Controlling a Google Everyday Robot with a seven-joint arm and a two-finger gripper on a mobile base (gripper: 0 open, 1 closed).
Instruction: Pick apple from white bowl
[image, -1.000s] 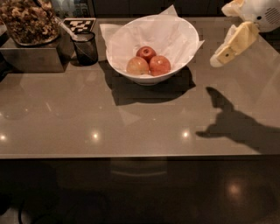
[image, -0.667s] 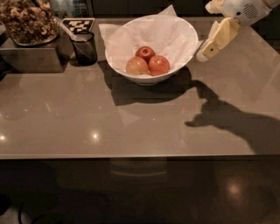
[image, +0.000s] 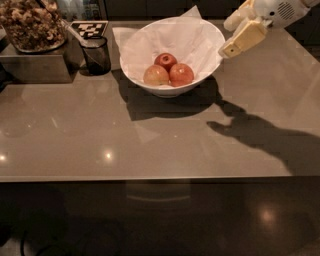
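The white bowl (image: 162, 90) stands at the back middle of the table, lined with crumpled white paper. Three apples lie in it. The orange-red apple (image: 182, 74) is at the front right, a pale yellow-pink apple (image: 155, 76) at the front left, and a smaller dark red apple (image: 165, 60) behind them. My gripper (image: 226, 37) hangs at the bowl's right rim, above and to the right of the apples. Its cream fingers (image: 244, 37) are open and hold nothing.
A black cup (image: 96, 55) with a utensil stands left of the bowl. Further left, a clear jar of snacks (image: 31, 24) sits on a metal box (image: 35, 68). A checkered marker (image: 89, 28) lies behind the cup. The table's front edge (image: 150, 178) runs across the lower middle.
My gripper has moved left, from well right of the bowl to its right rim. The bowl and apples have not moved.
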